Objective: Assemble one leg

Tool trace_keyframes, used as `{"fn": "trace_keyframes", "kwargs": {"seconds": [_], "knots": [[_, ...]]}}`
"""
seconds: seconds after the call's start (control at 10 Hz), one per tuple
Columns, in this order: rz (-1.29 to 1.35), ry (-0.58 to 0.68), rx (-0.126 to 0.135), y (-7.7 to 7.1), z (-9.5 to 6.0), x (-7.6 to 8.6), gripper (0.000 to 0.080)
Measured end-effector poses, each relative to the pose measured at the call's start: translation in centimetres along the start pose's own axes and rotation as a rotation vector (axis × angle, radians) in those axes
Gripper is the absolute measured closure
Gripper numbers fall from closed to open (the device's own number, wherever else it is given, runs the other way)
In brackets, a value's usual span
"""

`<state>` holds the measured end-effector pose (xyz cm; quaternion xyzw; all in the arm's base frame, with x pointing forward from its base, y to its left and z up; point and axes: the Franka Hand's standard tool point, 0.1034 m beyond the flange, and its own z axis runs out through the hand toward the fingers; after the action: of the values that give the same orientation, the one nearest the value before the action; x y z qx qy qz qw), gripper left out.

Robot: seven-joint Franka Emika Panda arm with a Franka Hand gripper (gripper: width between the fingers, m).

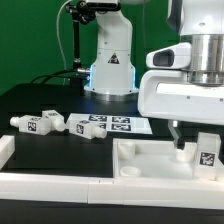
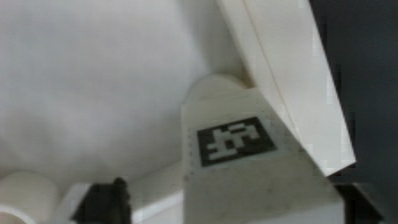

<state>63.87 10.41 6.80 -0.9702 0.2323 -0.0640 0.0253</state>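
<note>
A white leg [image 1: 207, 152] with a black-and-white tag stands upright on the right part of the large white tabletop [image 1: 70, 182]. My gripper [image 1: 196, 150] hangs over it with its jaws on either side. One dark finger [image 1: 180, 150] stands a little apart from the leg; the other shows on its other side. In the wrist view the leg [image 2: 240, 150] fills the space between the fingers [image 2: 116, 200], with a gap on one side, over the tabletop [image 2: 107, 80]. The gripper looks open.
Three more white legs [image 1: 35, 122] [image 1: 85, 125] lie on the black table at the exterior view's left. The marker board [image 1: 122, 124] lies behind the tabletop. The robot's base [image 1: 110, 60] stands at the back.
</note>
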Motion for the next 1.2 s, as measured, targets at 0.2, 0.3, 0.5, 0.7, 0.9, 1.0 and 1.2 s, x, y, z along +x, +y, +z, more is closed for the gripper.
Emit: {"fn": "trace_keyframes", "kwargs": {"seconds": [0.2,0.3,0.5,0.7,0.9,1.0,1.2], "knots": [[0.127,0.0,0.001,0.0,0.0,-0.01,0.0515],[0.191,0.0,0.0,0.01,0.0,0.01,0.0515],[0.377,-0.014,-0.009,-0.16,0.05,-0.24,0.0515],[0.659,-0.052,-0.037,-0.22,0.1,0.02,0.0515],[1.044,-0.099,-0.043,-0.13,0.12,0.2,0.0515],[1.24,-0.106,-0.045,-0.25,0.11,0.18,0.0515],[1.474,-0.102,-0.058,-0.25,0.08,0.21,0.0514]]}}
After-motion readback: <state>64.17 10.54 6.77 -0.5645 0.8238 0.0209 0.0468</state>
